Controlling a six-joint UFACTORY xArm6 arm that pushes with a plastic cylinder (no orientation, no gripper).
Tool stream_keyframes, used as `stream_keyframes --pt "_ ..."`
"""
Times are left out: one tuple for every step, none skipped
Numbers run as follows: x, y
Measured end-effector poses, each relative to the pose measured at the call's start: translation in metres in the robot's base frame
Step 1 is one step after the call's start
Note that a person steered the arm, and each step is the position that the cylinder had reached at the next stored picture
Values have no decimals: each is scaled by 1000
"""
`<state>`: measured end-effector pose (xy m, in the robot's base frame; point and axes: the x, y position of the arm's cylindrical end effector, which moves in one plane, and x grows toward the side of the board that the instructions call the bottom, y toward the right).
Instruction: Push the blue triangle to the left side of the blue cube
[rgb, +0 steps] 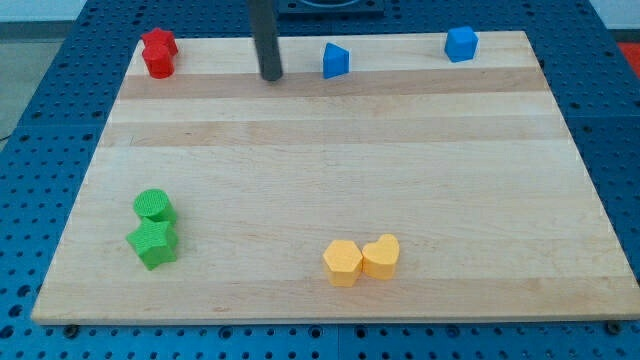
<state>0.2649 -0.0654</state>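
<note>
The blue triangle (336, 61) sits near the view's top edge of the wooden board, a little right of centre. The blue cube (460, 44) sits at the view's top right, well apart from the triangle. My tip (271, 76) is on the board to the view's left of the blue triangle, a short gap away and not touching it. The dark rod rises from the tip out of the view's top.
Two red blocks (158, 53) are stacked close together at the view's top left. A green cylinder (154, 206) and a green star (153, 243) sit at the bottom left. Two yellow blocks (361, 259) touch each other at the bottom centre. The board (330, 170) lies on a blue pegboard.
</note>
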Motion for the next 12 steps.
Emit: stream_keyframes --pt "-3 90" --pt "-3 171" --pt "-3 192" --pt "0 129" --pt "-2 61" --pt "-28 60" --pt "-45 111" --pt "-46 185" --pt "-46 237" --pt "-46 223" --pt "-46 168" --pt "-44 115"
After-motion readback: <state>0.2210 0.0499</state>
